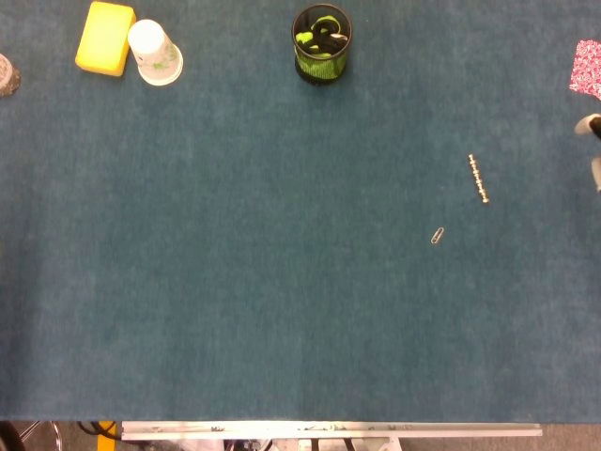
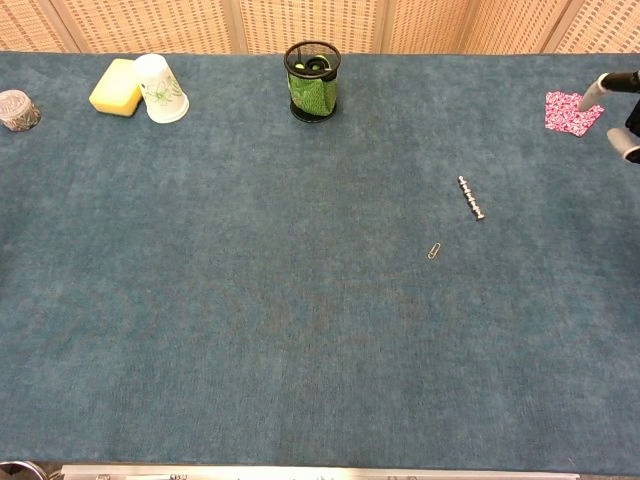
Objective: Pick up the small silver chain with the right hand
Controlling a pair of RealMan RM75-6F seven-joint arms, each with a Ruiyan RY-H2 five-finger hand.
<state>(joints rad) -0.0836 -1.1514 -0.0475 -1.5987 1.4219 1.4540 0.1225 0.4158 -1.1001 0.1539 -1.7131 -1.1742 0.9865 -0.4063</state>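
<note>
The small silver chain (image 1: 479, 178) (image 2: 471, 197) lies straight on the blue table cloth, right of centre. My right hand (image 1: 591, 126) (image 2: 612, 83) shows only as a few fingertips at the right edge, spread apart and holding nothing. It is to the right of the chain and well apart from it. In the chest view its fingertips (image 2: 628, 149) hover by the pink cloth. My left hand is in neither view.
A paperclip (image 1: 438, 236) lies near the chain on its front-left side. A pink patterned cloth (image 2: 570, 111) sits at the far right. A black mesh cup (image 1: 321, 43) stands at the back centre. A paper cup (image 1: 155, 53), yellow sponge (image 1: 105, 38) and small silver tin (image 2: 17, 109) are back left.
</note>
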